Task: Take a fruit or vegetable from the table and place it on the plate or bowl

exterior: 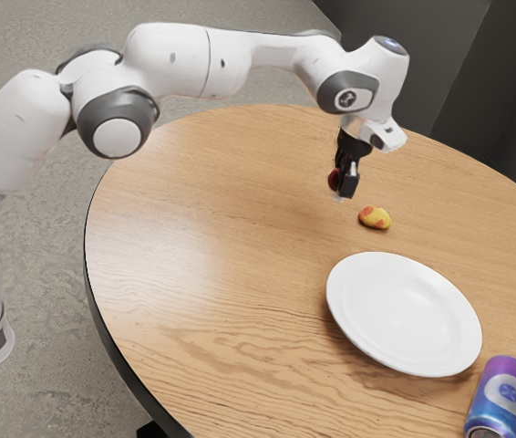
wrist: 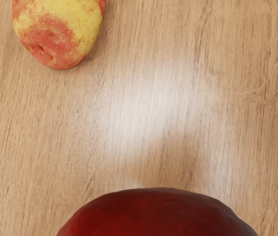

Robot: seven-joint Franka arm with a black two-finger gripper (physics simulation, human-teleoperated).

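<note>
Gripper (exterior: 346,190) is what I check first on my screen: it hangs fingers-down over the table (exterior: 212,265), up and toward the exterior view's left from the plate (exterior: 404,315), and well apart from it. Its black fingers are clamped on a red fruit (exterior: 334,180), which sits between them, clear of the wood. On the wrist feed that same red fruit (wrist: 153,216) is the dark, glossy dome right under my hand, with bare table (wrist: 178,98) beyond it.

A yellow fruit (exterior: 375,217), blotched with red, lies on the table between the gripper and the plate, nearer the gripper and just beyond the plate's far rim. It touches neither of them. The wrist feed shows this yellow fruit (wrist: 58,32) resting on the wood, apart from the red one.

I see the plate as white, flat on the table, with nothing on it. A purple can (exterior: 500,394) lies on its side at the plate's near edge, toward the exterior view's right, close to the rim.
</note>
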